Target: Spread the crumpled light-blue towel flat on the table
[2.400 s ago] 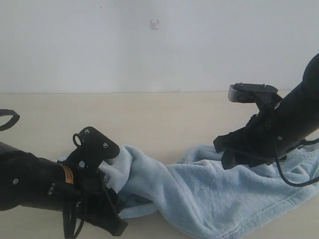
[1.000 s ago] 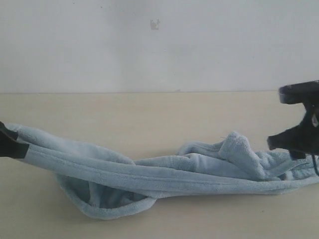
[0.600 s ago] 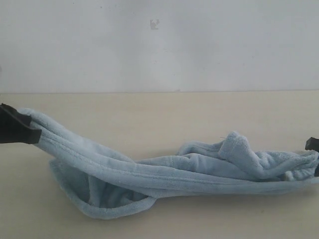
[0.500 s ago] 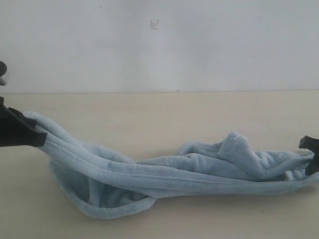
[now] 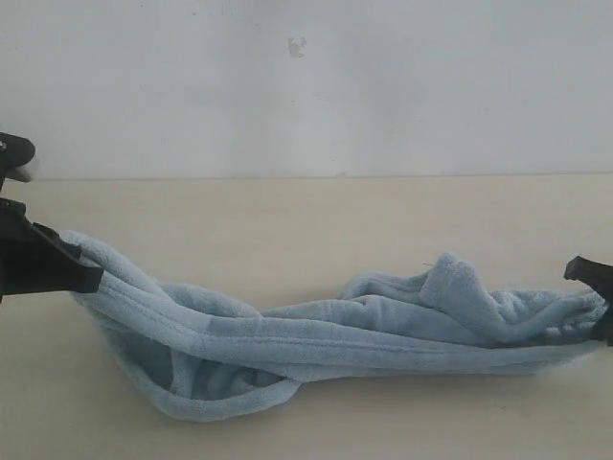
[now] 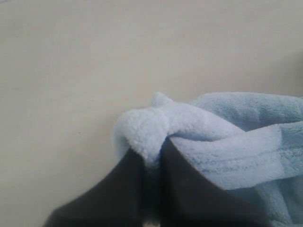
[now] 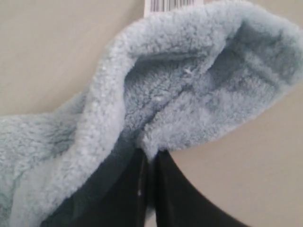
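Observation:
The light-blue towel lies stretched in a long, twisted rope across the table, with a loose fold sagging at its lower left. My left gripper is shut on the towel's left end at the left edge of the exterior view. My right gripper is shut on the right end at the right edge. In the left wrist view the black fingers pinch a bunched corner of towel. In the right wrist view the gripper pinches the towel's hem, next to a white tag.
A plain white wall rises behind the table's far edge. Bare beige tabletop runs behind and in front of the towel.
Both arms have pulled apart from the middle, drawing the crumpled towel into a long strip. Lately the left gripper has shifted right and lowered slightly, and the right gripper has edged back into view.

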